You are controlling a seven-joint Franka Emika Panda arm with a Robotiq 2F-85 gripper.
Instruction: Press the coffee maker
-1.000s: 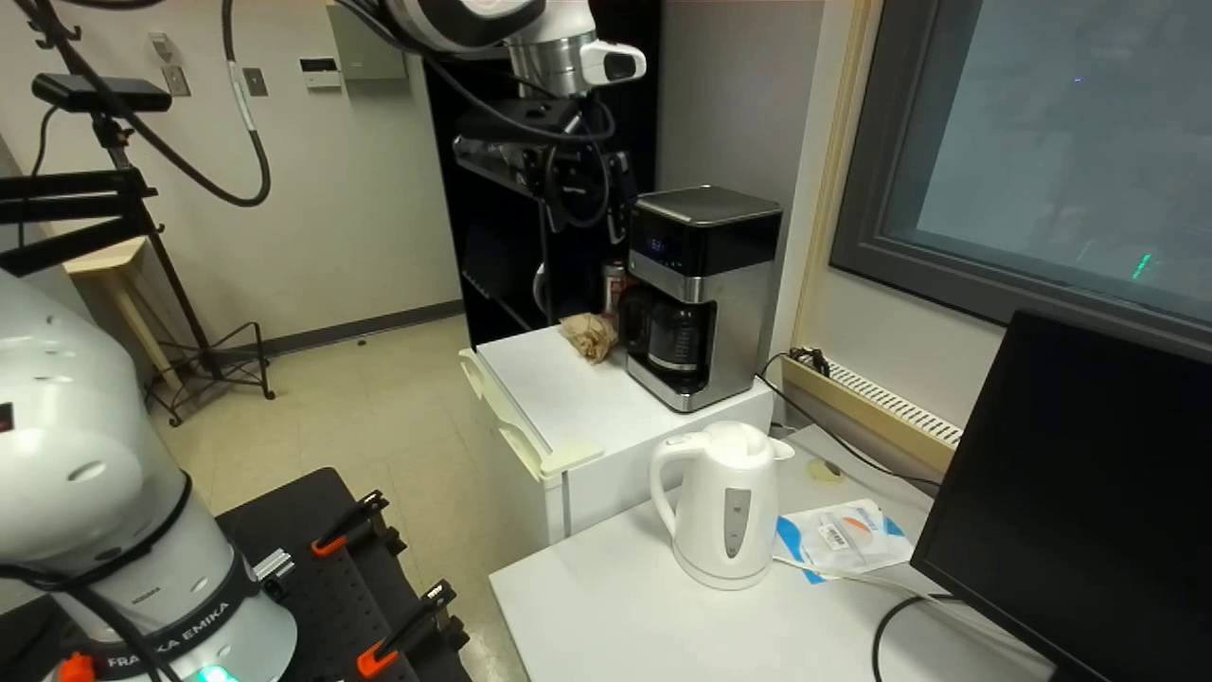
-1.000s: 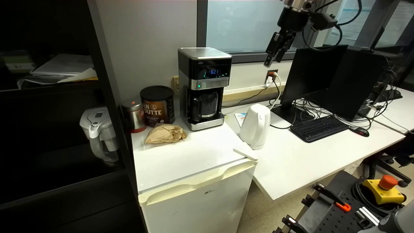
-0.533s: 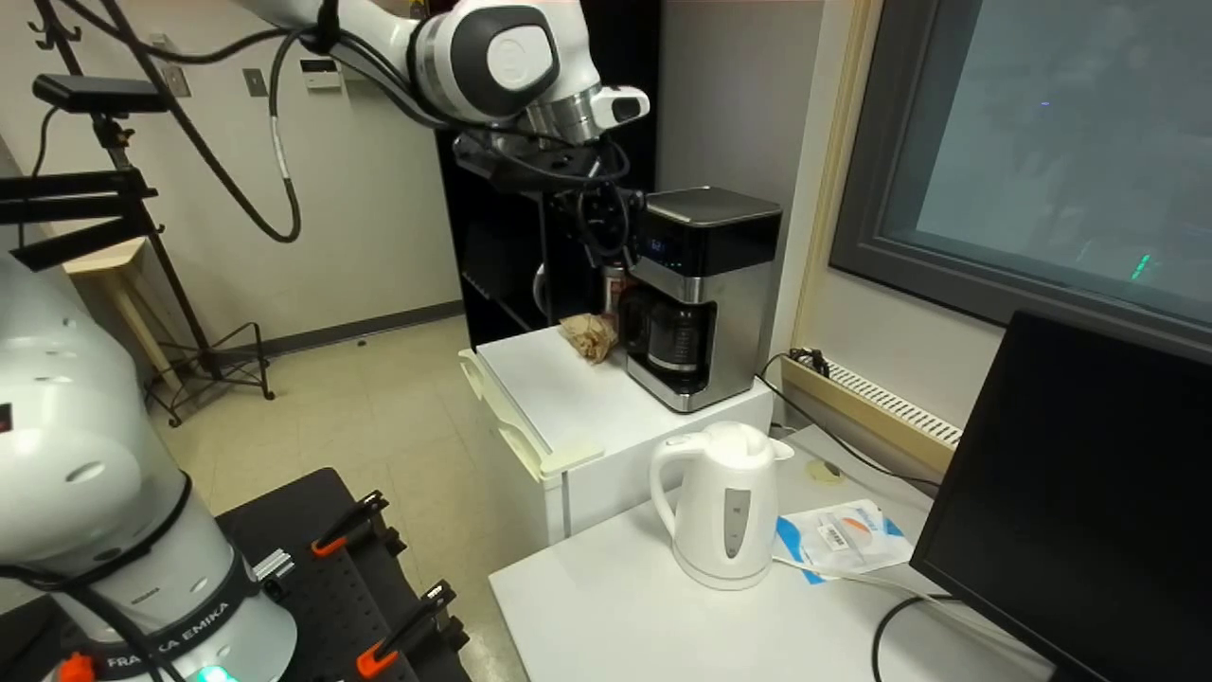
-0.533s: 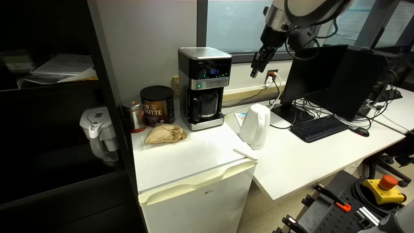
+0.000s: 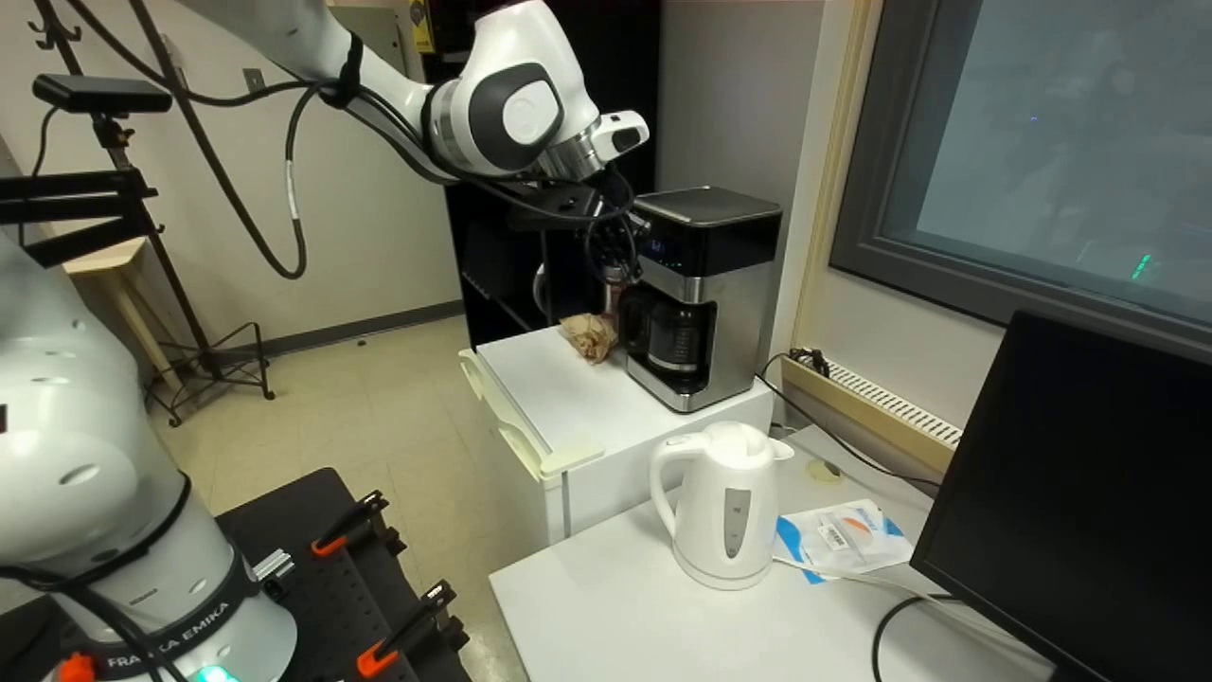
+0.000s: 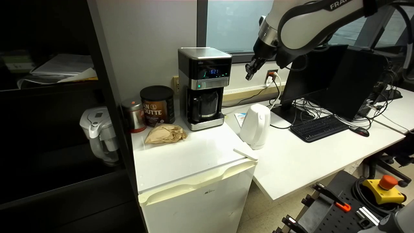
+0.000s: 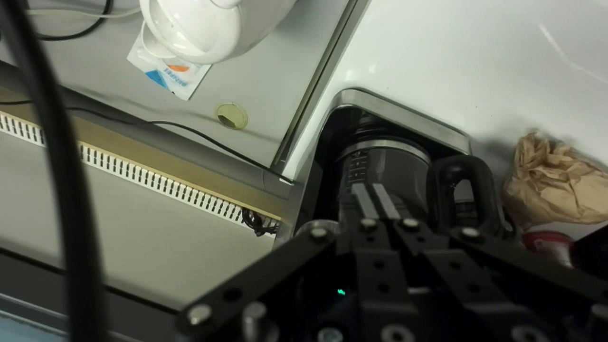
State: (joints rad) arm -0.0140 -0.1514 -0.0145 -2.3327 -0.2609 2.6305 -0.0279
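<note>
The coffee maker (image 6: 210,83), black with a silver band and a lit blue display, stands upright on the white fridge top (image 6: 194,155). Its dark carafe (image 6: 209,105) sits in the lower recess. In the other camera's exterior view, the coffee maker (image 5: 734,284) partly adjoins my arm's outline. My gripper (image 6: 249,73) points down at a slant, in front of the machine and apart from it. In the wrist view my gripper (image 7: 375,201) is shut, its pads (image 7: 364,202) close together with nothing held. Behind them show the carafe (image 7: 394,166) and the silver base edge (image 7: 413,118); the display front is mostly hidden.
A white kettle (image 6: 255,127) stands on the adjoining desk (image 6: 291,165). Beside the machine are a crumpled paper bag (image 6: 166,133), a coffee tin (image 6: 157,105) and a metal canister (image 6: 134,115). A black monitor (image 5: 1089,493) stands on the desk.
My arm has come down and my gripper has moved lower and closer to the coffee maker. Its fingers, spread apart a second ago, have shut. The coffee maker has not moved.
</note>
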